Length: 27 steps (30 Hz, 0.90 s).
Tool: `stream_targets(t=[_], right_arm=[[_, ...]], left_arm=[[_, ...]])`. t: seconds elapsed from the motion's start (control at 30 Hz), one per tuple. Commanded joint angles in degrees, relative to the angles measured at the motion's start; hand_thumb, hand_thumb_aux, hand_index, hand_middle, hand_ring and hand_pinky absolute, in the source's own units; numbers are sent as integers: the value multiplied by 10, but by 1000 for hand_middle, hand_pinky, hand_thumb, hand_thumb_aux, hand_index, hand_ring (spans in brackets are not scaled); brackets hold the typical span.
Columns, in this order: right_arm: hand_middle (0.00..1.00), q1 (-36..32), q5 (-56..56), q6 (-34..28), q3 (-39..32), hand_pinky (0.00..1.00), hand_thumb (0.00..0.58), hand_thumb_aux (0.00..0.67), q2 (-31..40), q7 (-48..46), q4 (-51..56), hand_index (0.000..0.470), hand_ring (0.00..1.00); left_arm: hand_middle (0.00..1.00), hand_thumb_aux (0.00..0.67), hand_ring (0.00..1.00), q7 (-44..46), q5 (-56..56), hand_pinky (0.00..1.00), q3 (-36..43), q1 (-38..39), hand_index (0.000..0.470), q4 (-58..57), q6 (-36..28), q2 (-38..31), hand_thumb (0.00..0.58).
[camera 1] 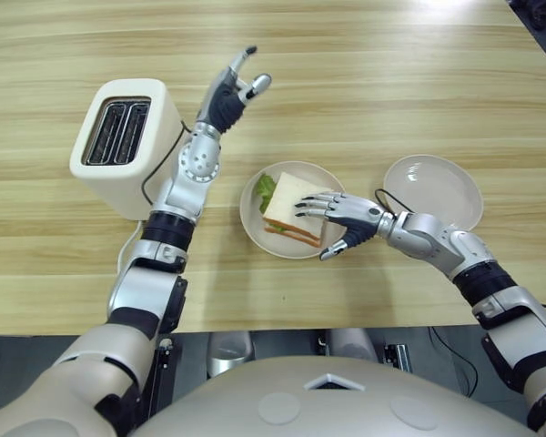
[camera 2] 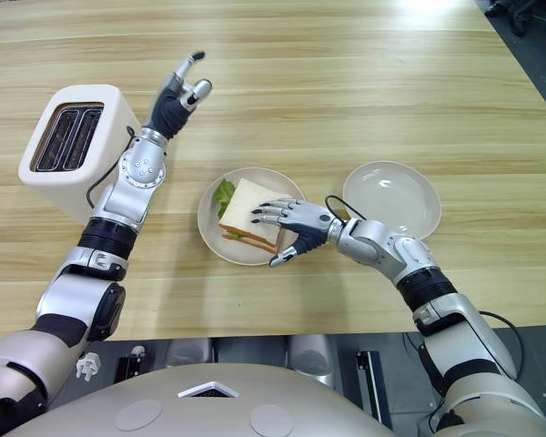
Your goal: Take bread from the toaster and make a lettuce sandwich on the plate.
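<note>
On the plate (camera 1: 251,226) in the left eye view lies the sandwich (camera 1: 291,208) — lettuce (camera 1: 267,187) peeking at its edge; the right hand (camera 1: 350,218) lays spread fingers on its top, gripping nothing; the left hand (camera 1: 229,96), open and empty, is raised beside the toaster (camera 1: 123,146). Right eye view: a second plate (camera 2: 391,198) sits near the first, on its right.

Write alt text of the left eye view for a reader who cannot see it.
The robot's right hand rests on a white-bread lettuce sandwich on a beige plate on the wooden table. Its empty left hand is beside a cream two-slot toaster; a second, empty beige plate lies further right.
</note>
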<state>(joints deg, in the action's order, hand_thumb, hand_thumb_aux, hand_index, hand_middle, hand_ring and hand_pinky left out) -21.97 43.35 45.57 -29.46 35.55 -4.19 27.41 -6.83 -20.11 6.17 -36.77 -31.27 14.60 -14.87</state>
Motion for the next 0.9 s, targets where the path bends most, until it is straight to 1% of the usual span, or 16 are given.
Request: stream_targets(t=[0.03,0.1,0.13,0.17,0.2,0.23,0.27,0.3,0.33,0.37,0.4,0.5,0.63,0.77,0.83,0.9], right_arm=[[0,14,22,-12,-12,0,9,5,6,-9,21,4,0],[0,14,9,3,8,0,40,24,2,27,3,16,0],[0,15,2,10,20,0,40,24,-1,48,-7,16,0],[0,16,-16,23,37,0,58,34,-6,67,-21,23,0],[0,19,-28,32,49,0,100,60,-8,79,-31,41,0],[24,22,-48,44,62,24,297,202,-11,89,-38,139,24],[239,28,-85,58,77,239,449,352,-16,89,-46,242,239],[592,38,-161,71,88,592,493,410,-22,75,-57,281,592],[1000,50,-244,77,96,1000,580,659,-27,54,-71,453,1000],[1000,63,-314,76,101,1000,580,670,-29,33,-86,460,1000],[1000,72,-359,73,106,1000,580,670,-30,16,-98,460,1000],[1000,115,-512,36,109,1000,580,670,-16,-66,-150,460,1000],[1000,187,-623,-22,106,1000,580,670,28,-182,-220,460,1000],[1000,268,-607,-63,97,1000,580,670,86,-274,-254,460,1000],[1000,301,-589,-77,95,1000,580,670,107,-305,-269,460,1000],[1000,320,-547,-82,91,1000,580,670,117,-326,-270,460,1000]], left_arm=[[788,0,788,-32,5,788,-30,22,0,28,-4,-15,0],[773,0,773,-29,13,773,-41,39,0,51,-1,-22,0],[773,0,773,-26,17,773,-43,47,0,61,2,-24,0],[424,0,424,-15,24,424,-43,59,0,77,4,-25,0],[31,0,31,-8,28,31,-42,68,0,91,3,-25,0],[0,0,0,3,33,0,-41,78,0,105,3,-24,0],[0,0,0,20,45,0,-39,92,0,123,0,-23,0],[0,213,0,39,59,0,-38,106,146,143,-4,-21,310],[0,670,0,62,76,0,-37,131,460,175,-8,-22,580],[1000,670,1000,86,93,1000,-35,156,460,207,-13,-25,580],[1000,670,1000,102,103,1000,-35,174,460,230,-19,-27,580],[1000,670,1000,170,159,1000,-36,270,460,332,-23,-45,580],[1000,670,1000,266,228,1000,-29,407,460,451,-15,-90,580],[1000,670,1000,327,227,1000,0,558,460,519,10,-136,580],[1000,670,1000,343,194,1000,32,609,460,533,17,-153,580],[1000,670,1000,355,156,1000,65,637,460,537,18,-160,580]])
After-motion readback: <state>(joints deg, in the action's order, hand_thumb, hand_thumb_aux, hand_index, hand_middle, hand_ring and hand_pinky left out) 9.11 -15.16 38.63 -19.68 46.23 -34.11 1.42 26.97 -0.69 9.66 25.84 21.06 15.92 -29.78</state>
